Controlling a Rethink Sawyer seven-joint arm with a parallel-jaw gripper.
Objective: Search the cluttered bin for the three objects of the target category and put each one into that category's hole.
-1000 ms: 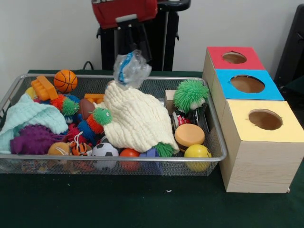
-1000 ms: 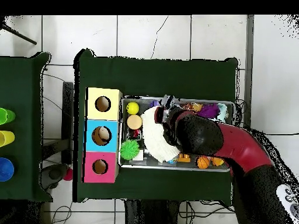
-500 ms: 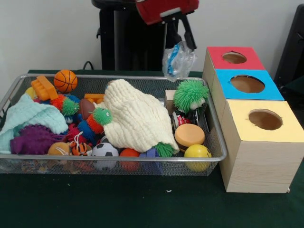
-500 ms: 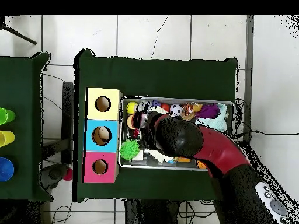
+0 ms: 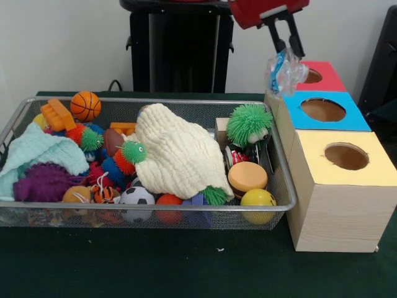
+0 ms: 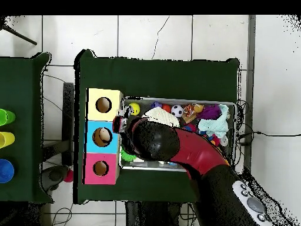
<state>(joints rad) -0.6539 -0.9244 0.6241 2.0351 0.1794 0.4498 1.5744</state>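
Shifted from over the bin, end effector (image 5: 288, 45) pinches crumpled plastic bag (image 5: 284, 71), dangling beside blue-topped box (image 5: 322, 110).

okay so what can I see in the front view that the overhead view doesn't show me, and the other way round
Only the front view shows the claw shut on a crumpled clear plastic bag, hanging beside the red-topped box, plus the cream cloth whole. Only the overhead view shows the arm stretched across the wire bin, hiding much of it, and coloured cups on a side table. Both show the blue-topped box's hole and the yellow ball.
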